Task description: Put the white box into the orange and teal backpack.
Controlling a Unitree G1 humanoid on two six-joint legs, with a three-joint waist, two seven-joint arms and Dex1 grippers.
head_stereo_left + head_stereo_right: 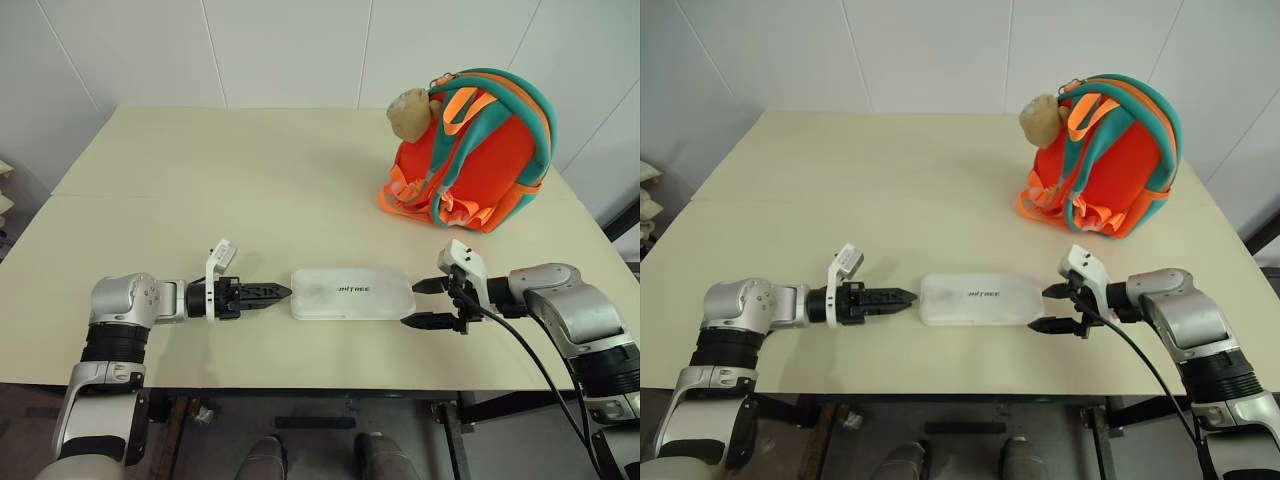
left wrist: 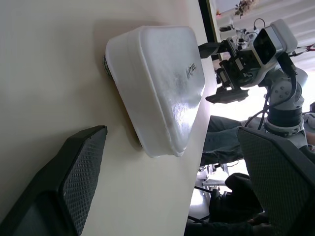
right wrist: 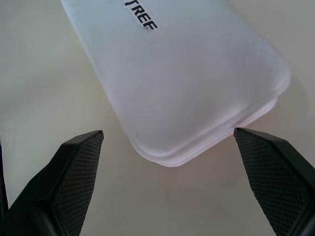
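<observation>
The white box (image 1: 352,293) lies flat near the table's front edge, dark lettering on its top. My left gripper (image 1: 282,292) points at the box's left end, just short of it; in the left wrist view its fingers (image 2: 78,187) stand wide apart with nothing between them. My right gripper (image 1: 415,303) is open at the box's right end, one fingertip on either side of that end's front corner, as the right wrist view shows. The orange and teal backpack (image 1: 475,150) stands upright at the back right, well behind the box.
A tan plush toy (image 1: 408,113) hangs on the backpack's upper left. The cream table (image 1: 200,180) stretches bare to the left and back. A black cable (image 1: 530,355) trails from my right wrist past the table's front edge.
</observation>
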